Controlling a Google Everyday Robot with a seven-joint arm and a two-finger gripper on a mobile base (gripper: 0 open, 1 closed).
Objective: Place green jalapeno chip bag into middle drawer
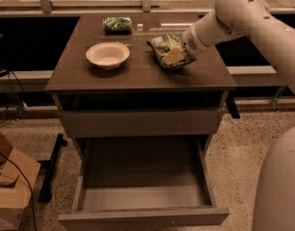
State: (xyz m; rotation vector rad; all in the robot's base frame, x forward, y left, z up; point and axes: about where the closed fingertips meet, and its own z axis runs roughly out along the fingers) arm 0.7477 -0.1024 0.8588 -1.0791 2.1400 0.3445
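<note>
Touching the right end of the green jalapeno chip bag (161, 46): gripper (178, 56), closing. Bag is laid diagonally, far-left to near-right.

The green jalapeno chip bag (162, 48) is seen on the worktop (138, 76), right of a bowl (107, 55). The gripper (179, 57) is set against the bag's right end. A darker green packet (117, 24) is placed at the back. Below, the middle drawer (142, 217) is found open.
</note>
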